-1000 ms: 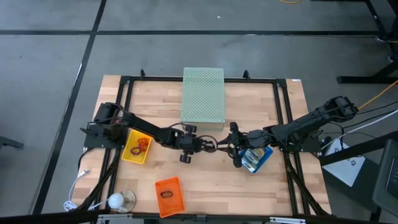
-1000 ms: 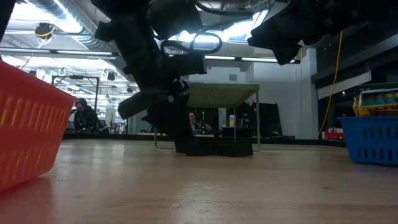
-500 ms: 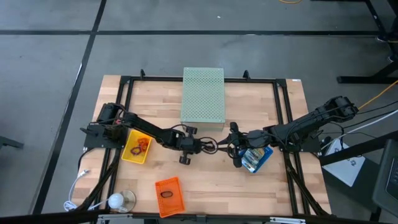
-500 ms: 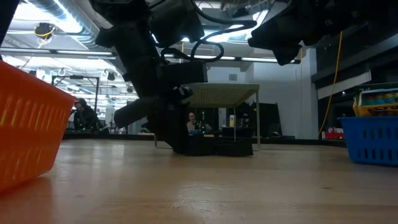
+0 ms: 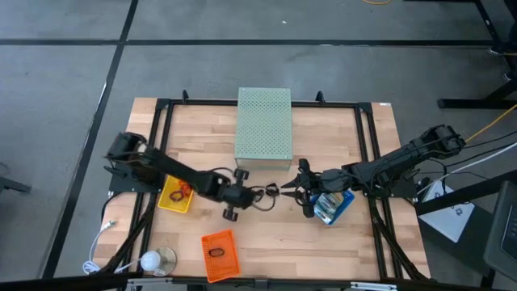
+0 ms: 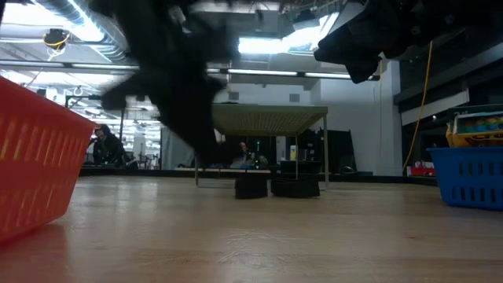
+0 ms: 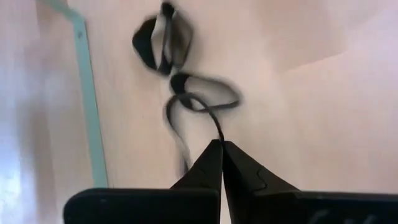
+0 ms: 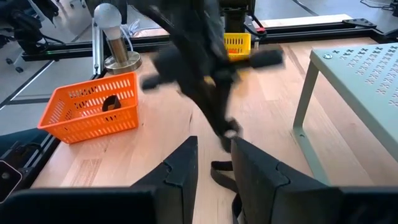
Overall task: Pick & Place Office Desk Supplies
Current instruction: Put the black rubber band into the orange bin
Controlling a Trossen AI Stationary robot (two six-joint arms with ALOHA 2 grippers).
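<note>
A thin black loop-shaped piece (image 7: 200, 102) trails past my left gripper (image 7: 221, 148), which is shut on it near the table's middle (image 5: 245, 194). A second black piece (image 7: 163, 45) lies beyond it. My right gripper (image 5: 291, 187) stands open just right of them, its fingers (image 8: 186, 165) pointing toward a black piece (image 8: 222, 167) on the wood, well above it. Printed packets fill the blue tray (image 5: 346, 198). Rings lie in the yellow tray (image 5: 171, 202), and a black piece lies in the orange tray (image 5: 220, 255). My left gripper pinches one thin strand of the black loop piece (image 7: 216, 130) between its two fingertips, only at their free ends. The rest of the loop reaches out beyond the fingers toward the table's right. Whether it is clear of the wood, I cannot tell.
The pale green perforated box (image 5: 263, 123) stands on legs at the far middle, just behind both grippers. A lamp with a white bulb (image 5: 151, 260) sits at the near left corner. Bare wood lies in the near middle and near right.
My left gripper has shut on the black loop piece and drawn back slightly toward the table's near edge. Its arm is blurred with that motion.
</note>
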